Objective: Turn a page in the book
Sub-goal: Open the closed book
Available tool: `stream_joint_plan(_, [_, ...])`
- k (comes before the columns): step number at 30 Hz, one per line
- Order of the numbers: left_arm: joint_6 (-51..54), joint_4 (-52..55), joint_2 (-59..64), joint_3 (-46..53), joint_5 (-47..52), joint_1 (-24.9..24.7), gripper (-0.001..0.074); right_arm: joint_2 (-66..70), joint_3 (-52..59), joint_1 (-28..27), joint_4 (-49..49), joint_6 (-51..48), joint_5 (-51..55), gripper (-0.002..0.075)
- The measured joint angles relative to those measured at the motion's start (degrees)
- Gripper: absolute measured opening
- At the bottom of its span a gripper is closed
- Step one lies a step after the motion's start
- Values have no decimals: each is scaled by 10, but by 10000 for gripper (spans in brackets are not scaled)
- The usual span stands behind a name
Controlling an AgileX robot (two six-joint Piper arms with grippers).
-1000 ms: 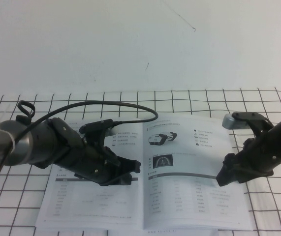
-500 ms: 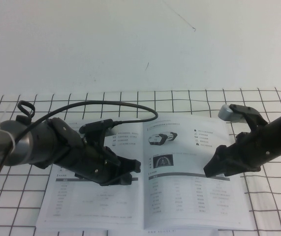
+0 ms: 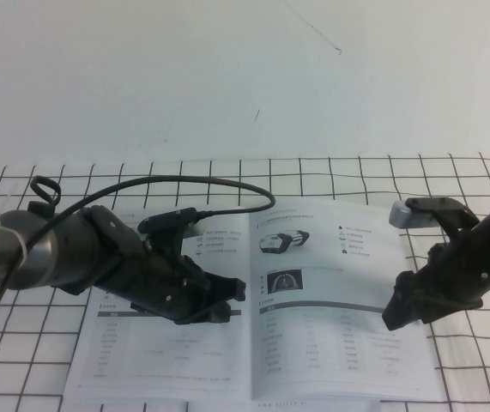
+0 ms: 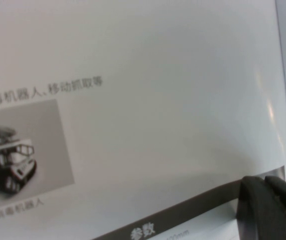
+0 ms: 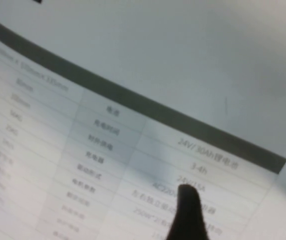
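Observation:
The book (image 3: 313, 343) lies open and flat on the gridded table. The page (image 3: 347, 257) on its right side carries a dark machine photo, an icon column and a grey-headed table. My left gripper (image 3: 230, 299) lies low over the left-hand sheet next to the spine, fingers together; in the left wrist view its dark fingers (image 4: 283, 210) sit at the end of a grey table header on the sheet (image 4: 158, 75). My right gripper (image 3: 395, 316) hangs over the page's right part near the outer edge; in the right wrist view its dark tip (image 5: 188, 212) is close over the table rows (image 5: 107, 125).
The table is covered by a white cloth with a black grid (image 3: 476, 378). A black cable (image 3: 227, 184) arcs from the left arm over the book's far edge. A plain white wall stands behind.
The right gripper swung left over the page half a second ago, then drew back right and slightly nearer to the outer edge. The left arm and the book have not moved.

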Motion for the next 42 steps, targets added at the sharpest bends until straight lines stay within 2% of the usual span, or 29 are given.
stream_joint_plan(10, [0,-6,0,0,-1,0,-3,20,-4,-1,25,13,-13,497])
stream_joint_plan(15, [0,-6,1,0,-2,0,-3,25,-4,-4,91,-29,-10,497])
stream_joint_plan(24, [0,-7,1,0,-3,0,-3,27,-4,-4,139,-60,-2,497])
stream_joint_plan(34, [0,-9,2,0,-3,0,-3,28,-4,-1,247,-130,29,497])
stream_joint_plan(42, [0,-9,2,0,-3,0,-3,13,-4,-1,227,-138,26,497])
